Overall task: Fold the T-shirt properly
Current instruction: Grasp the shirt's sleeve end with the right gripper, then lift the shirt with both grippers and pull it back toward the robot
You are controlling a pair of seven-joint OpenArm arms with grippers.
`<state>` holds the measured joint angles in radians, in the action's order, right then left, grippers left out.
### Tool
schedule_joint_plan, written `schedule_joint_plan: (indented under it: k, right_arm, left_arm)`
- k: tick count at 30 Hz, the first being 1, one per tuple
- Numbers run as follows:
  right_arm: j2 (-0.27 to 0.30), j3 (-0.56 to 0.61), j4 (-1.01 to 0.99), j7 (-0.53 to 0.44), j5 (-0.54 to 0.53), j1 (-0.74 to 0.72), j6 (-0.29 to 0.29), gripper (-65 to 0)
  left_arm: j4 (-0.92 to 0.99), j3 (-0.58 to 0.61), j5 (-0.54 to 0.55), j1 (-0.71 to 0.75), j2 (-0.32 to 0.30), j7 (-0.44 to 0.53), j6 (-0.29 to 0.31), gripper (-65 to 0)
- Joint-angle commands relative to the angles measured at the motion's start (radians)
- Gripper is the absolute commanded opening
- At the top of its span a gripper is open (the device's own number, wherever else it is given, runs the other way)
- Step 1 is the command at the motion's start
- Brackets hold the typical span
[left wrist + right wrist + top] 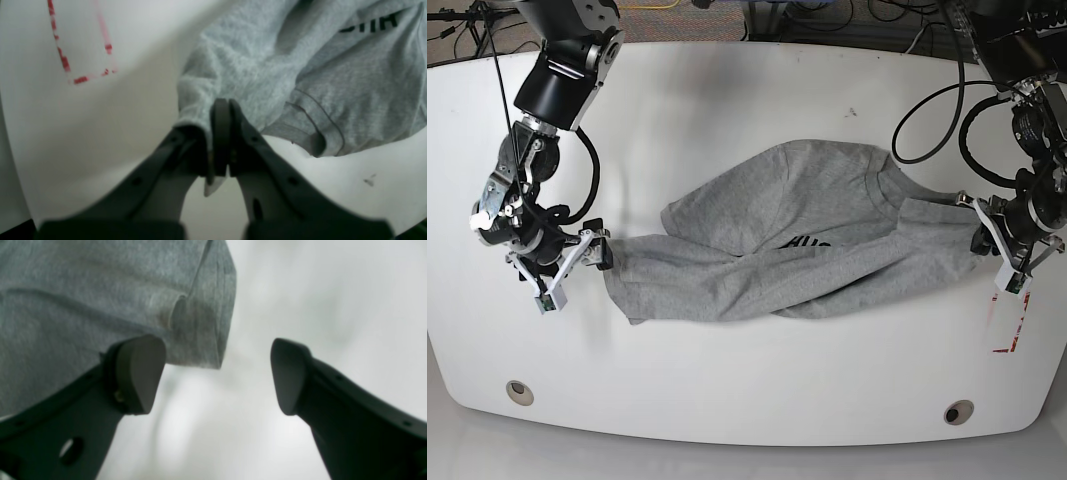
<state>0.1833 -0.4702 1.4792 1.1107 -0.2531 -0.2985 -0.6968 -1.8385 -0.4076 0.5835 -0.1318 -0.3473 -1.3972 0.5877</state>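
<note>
Your T-shirt (777,240) lies stretched across the middle of the white bench (727,90). The left end effector (222,110) pinches its cloth; the right end effector (218,373) gapes empty. Red dashed marks (63,60) near one bench edge.

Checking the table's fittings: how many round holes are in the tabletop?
2. One hole sits near the front edge at the base view's left; the other hole near the front edge at its right. The T-shirt may hide more.

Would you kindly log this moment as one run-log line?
left tool: shut on T-shirt | right tool: open, beside shirt edge | shirt: stretched, partly folded, one end held up
</note>
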Motion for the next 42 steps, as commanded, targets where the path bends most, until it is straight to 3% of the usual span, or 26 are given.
schedule_joint_plan:
  k: [1, 6, 17, 32, 40, 42]
  right_arm:
    - [-0.005, -0.006, -0.035, -0.033, -0.018, -0.066, -0.001, -14.7]
    - [-0.015, -0.006, -0.074, -0.051, -0.022, -0.087, -0.001, -14.7]
    - [-0.041, -0.006, -0.176, -0.073, -0.177, -0.104, -0.001, -14.7]
    - [-0.034, 0.001, -0.381, -0.228, -0.17, -0.106, -0.001, -14.7]
    - [-0.041, 0.003, -0.395, -0.243, -0.17, -0.106, -0.001, -15.2]
    - [-0.041, 0.003, -0.395, -0.245, -0.17, -0.106, -0.001, -18.5]
  left_arm:
    - [-0.014, -0.006, 0.01, -0.001, -0.019, 0.015, 0.002, -65.0]
    - [-0.016, -0.006, 0.01, 0.017, -0.017, 0.015, 0.002, -65.0]
    - [-0.019, -0.006, 0.01, 0.021, -0.012, 0.015, 0.002, -65.0]
    - [-0.02, -0.006, 0.014, 0.037, -0.014, 0.015, 0.002, -65.0]
    - [-0.02, -0.004, 0.014, 0.041, -0.011, 0.015, 0.002, -65.0]
    - [-0.02, -0.003, 0.014, 0.041, -0.011, 0.015, 0.002, -65.0]
